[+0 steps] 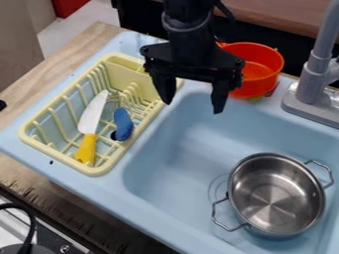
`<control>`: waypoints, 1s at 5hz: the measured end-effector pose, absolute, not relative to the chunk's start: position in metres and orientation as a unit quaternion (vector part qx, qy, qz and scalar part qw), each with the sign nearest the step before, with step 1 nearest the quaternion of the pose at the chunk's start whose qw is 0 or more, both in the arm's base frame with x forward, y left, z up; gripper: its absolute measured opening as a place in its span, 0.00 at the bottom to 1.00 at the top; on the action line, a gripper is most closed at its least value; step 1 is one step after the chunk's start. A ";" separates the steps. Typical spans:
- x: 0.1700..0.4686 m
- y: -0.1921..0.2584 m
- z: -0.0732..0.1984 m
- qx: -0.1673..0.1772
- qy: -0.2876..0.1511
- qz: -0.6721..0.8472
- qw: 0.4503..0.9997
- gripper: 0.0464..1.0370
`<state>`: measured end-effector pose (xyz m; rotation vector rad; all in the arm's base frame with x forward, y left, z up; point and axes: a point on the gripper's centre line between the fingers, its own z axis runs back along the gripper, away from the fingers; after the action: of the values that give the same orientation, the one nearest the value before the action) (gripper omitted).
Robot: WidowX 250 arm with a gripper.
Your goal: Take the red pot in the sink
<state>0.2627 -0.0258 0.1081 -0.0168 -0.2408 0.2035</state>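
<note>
Claw (192, 106), camera view: it hangs over the back of the sink (175, 154), between the rack (99, 170) and the red pot (255, 69). The red pot stands at the back edge, outside the basin, just beside the faucet (314, 77) and partly hidden by the claw. In the basin lies a steel pot (275, 196), well apart from the claw.

Probable faults: a descent without a shift toward the red pot would likely close on air or meet the sink's edge. Too small a shift could set a finger on the pot's lip and tip it; too large a one could press it against the faucet. A shallow grip on the curved wall might let the pot swing or slip during the carry. Lowered too near the steel pot, it could catch on a handle and settle aslant.

Claw state: fingers widely spread, tips pointing down, nothing between them. One finger overlaps the red pot's near side in this view; whether the two touch cannot be told.
</note>
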 end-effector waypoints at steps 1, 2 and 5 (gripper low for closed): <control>0.259 -0.027 0.102 -0.010 -0.107 0.104 0.989 0.96; 0.263 -0.024 0.107 -0.038 -0.105 0.142 0.984 0.96; 0.297 -0.016 0.133 -0.062 -0.105 0.279 0.953 0.96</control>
<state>0.2966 -0.0155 0.1327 -0.1265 -0.2134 0.5661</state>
